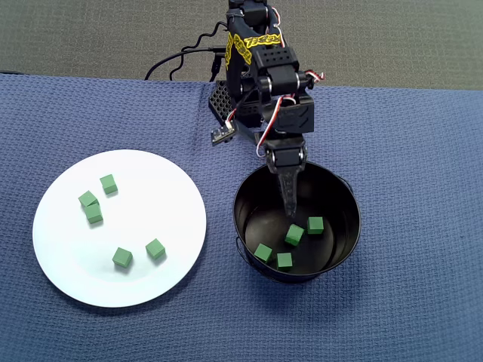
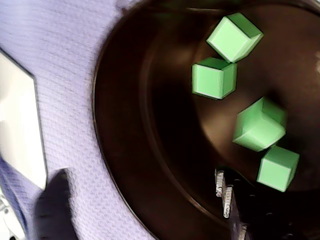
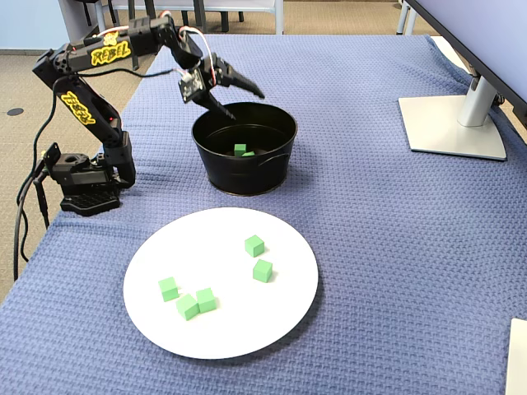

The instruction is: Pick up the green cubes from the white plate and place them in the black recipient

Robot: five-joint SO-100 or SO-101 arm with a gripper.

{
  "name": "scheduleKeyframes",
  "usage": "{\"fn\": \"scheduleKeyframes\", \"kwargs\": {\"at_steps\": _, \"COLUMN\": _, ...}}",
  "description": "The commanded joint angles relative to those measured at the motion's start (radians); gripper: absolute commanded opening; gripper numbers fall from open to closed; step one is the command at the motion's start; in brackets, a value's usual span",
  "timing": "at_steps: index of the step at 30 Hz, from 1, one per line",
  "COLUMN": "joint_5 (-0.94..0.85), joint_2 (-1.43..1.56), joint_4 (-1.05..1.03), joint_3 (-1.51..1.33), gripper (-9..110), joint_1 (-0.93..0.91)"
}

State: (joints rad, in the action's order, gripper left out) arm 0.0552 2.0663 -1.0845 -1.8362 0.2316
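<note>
The black recipient [image 1: 249, 207] stands right of the white plate [image 1: 158, 196] on a blue cloth. Several green cubes [image 1: 294, 234] lie on its floor, seen close in the wrist view [image 2: 214, 77]. More green cubes [image 1: 121, 258] are scattered on the plate, in the fixed view too [image 3: 262, 270]. My gripper [image 3: 245, 107] hangs open over the recipient's [image 3: 243, 169] far rim with nothing between its fingers. In the wrist view one finger [image 2: 55, 205] is over the cloth outside the recipient [image 2: 130, 125], the other inside it; a slice of the monitor stand's base shows at the left edge.
The arm's base [image 3: 82, 185] sits at the cloth's left edge in the fixed view, with cables trailing off. A monitor stand [image 3: 453, 123] occupies the far right. A white object [image 3: 519, 354] pokes in at the lower right corner.
</note>
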Motion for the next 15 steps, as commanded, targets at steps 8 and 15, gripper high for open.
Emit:
{"fn": "scheduleKeyframes", "kwargs": {"at_steps": 8, "joint_5": -0.167, "joint_2": -0.034, "joint_4": -0.195, "joint_3": 0.275, "gripper": 19, "joint_1": -0.669}}
{"fn": "scheduleKeyframes", "kwargs": {"at_steps": 15, "joint_5": -0.597, "joint_2": -0.299, "joint_4": -0.009, "joint_3": 0.181, "gripper": 19, "joint_1": -0.913}}
